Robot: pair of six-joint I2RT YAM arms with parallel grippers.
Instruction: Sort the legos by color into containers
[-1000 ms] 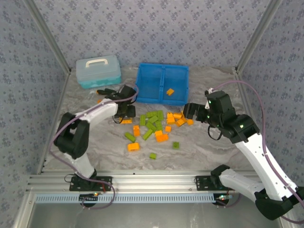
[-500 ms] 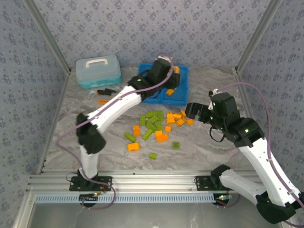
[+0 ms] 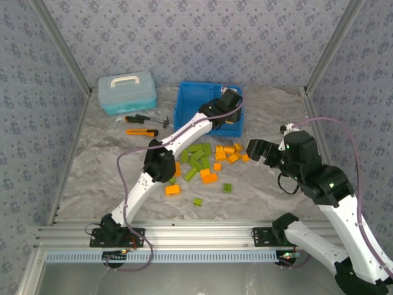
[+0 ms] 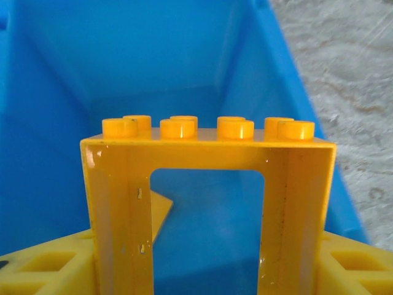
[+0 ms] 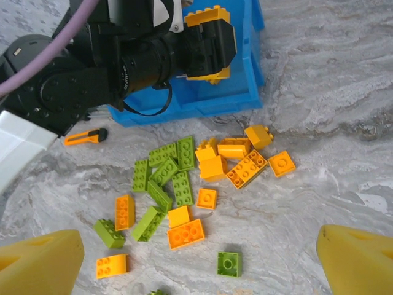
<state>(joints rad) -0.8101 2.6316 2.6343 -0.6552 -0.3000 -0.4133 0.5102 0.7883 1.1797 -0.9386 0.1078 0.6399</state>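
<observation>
My left gripper (image 3: 228, 106) hangs over the right compartment of the blue bin (image 3: 186, 108), opening around the large orange frame (image 4: 209, 144). The frame stands upright between the yellow fingers (image 4: 43, 270), studs pointing away. Through its opening I see the bin's blue floor and the corner of a small orange piece (image 4: 158, 212). In the right wrist view the left gripper (image 5: 209, 43) has the frame (image 5: 207, 15) above the bin's near wall (image 5: 202, 101). Orange and green legos (image 3: 202, 160) lie piled on the table (image 5: 184, 178). My right gripper (image 3: 255, 149) is open, hovering right of the pile, nothing between its fingers (image 5: 37, 264).
A light-blue lidded case (image 3: 127, 91) stands at the back left. An orange utility knife (image 3: 142, 131) and a black-handled tool (image 3: 144, 119) lie beside it. An orange brick sits nearest my right gripper. Patterned walls close in both sides.
My left arm swung from the table left of the pile up to the bin's right compartment, carrying the orange frame. My right arm drew back slightly to the right.
</observation>
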